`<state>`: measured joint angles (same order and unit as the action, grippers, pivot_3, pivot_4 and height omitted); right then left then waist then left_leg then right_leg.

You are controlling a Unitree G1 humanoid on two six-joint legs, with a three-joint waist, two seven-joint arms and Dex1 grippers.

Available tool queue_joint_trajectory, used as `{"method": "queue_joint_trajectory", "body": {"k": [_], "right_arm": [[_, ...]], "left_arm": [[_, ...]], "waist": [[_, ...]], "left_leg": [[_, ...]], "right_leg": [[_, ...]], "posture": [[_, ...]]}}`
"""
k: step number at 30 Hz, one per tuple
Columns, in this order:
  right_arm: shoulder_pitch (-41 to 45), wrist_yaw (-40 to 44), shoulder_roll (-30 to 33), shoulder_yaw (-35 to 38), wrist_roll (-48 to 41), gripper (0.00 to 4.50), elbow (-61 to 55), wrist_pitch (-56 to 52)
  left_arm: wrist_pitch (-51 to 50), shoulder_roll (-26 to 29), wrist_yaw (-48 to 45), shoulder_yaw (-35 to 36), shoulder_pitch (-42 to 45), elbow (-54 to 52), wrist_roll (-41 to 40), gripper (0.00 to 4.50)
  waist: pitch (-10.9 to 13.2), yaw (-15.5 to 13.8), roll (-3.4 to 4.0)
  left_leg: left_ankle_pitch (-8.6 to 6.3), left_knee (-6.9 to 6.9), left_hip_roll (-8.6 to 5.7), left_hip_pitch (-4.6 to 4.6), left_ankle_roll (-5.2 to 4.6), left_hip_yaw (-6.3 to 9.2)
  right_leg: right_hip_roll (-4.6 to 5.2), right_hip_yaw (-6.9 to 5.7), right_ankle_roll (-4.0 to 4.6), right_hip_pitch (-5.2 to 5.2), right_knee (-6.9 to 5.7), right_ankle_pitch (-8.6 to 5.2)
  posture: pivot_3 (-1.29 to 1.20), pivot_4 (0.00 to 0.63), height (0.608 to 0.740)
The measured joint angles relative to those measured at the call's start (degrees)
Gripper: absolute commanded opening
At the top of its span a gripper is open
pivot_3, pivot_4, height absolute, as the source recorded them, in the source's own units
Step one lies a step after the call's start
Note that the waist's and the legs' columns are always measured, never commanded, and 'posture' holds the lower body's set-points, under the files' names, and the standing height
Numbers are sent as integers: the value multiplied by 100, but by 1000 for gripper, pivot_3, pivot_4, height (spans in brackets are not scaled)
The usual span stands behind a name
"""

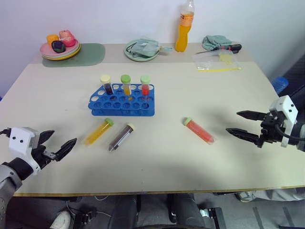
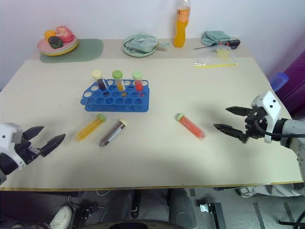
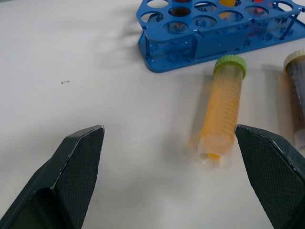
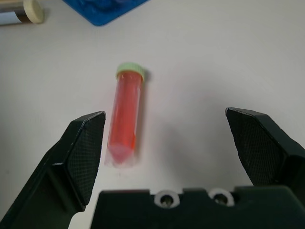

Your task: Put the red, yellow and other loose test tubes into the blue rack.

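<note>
So the blue rack (image 1: 122, 100) sits a bit left of centre in the head view, on the pale table (image 1: 157, 157), and it already has three capped tubes standing in its back row — a dark one with a cream cap (image 1: 106, 84), an orange one with a green cap (image 1: 126, 84) and a red one with a pale green cap (image 1: 145, 85). The three loose ones are all lying flat in front of it. The yellow-orange tube (image 1: 98, 131) is lower left of the rack, tilted with its green cap pointing up toward the rack, and the dark purple-brown tube (image 1: 121, 137) lies just beside it to the right, at about the same slant, cream cap up. The red tube (image 1: 198, 130) is off on its own in the right half of the frame, well apart from the other two, pale green cap toward the upper left. The left gripper (image 1: 56, 144) hangs at the lower left edge with its two black fingers spread wide and nothing between them; in its wrist view the yellow-orange tube lies ahead, close to one finger. The right gripper (image 1: 244, 124) is at the right edge, also wide open and empty — pointing toward the red tube, which sits between its fingers in the wrist view but not touching either one. Along the top of the frame there's a stack of plates (image 1: 60, 50) with toy fruit, a green round plate (image 1: 141, 51) and an orange drink bottle (image 1: 184, 29).
</note>
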<state>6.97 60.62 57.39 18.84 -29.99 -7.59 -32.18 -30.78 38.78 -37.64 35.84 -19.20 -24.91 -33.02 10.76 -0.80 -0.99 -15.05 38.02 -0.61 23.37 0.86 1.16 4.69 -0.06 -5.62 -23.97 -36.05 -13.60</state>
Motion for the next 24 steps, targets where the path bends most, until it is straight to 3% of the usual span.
{"method": "queue_joint_trajectory", "body": {"k": [10, 16, 20, 24], "right_arm": [[208, -494, -43, -323, 46, 4464, -407, -448], [523, -1175, -206, -541, -150, 4464, -1372, -1295], [934, -1689, -118, -854, -385, 4464, -2036, -2527], [2177, -2322, -414, -1308, -791, 4464, -2171, -4645]], "left_arm": [[2, -58, 112, -79, 204, -56, -20, 4500], [-34, -59, 17, -889, 692, -366, -122, 4500], [-136, 44, -332, -1906, 1144, -524, -125, 4500], [-36, 230, -771, -2689, 1579, -561, 14, 4500]], "waist": [[0, 2, 1], [-2, -6, 4], [-2, 9, 4], [-2, 56, 8]], "left_leg": [[0, 2, 1, 1, 0, 0], [-1, 3, 0, 2, -1, 1], [-1, 6, 0, 2, -1, 1], [-1, 4, 7, 2, -1, -1]], "right_leg": [[-2, 0, 0, -1, -2, 0], [-1, 1, 0, -1, -1, 0], [-2, 1, 1, -1, -2, 1], [-12, 4, 8, -8, -3, 4]], "posture": [[0, 150, 740], [0, 150, 740], [0, 150, 740], [0, 150, 740]]}}
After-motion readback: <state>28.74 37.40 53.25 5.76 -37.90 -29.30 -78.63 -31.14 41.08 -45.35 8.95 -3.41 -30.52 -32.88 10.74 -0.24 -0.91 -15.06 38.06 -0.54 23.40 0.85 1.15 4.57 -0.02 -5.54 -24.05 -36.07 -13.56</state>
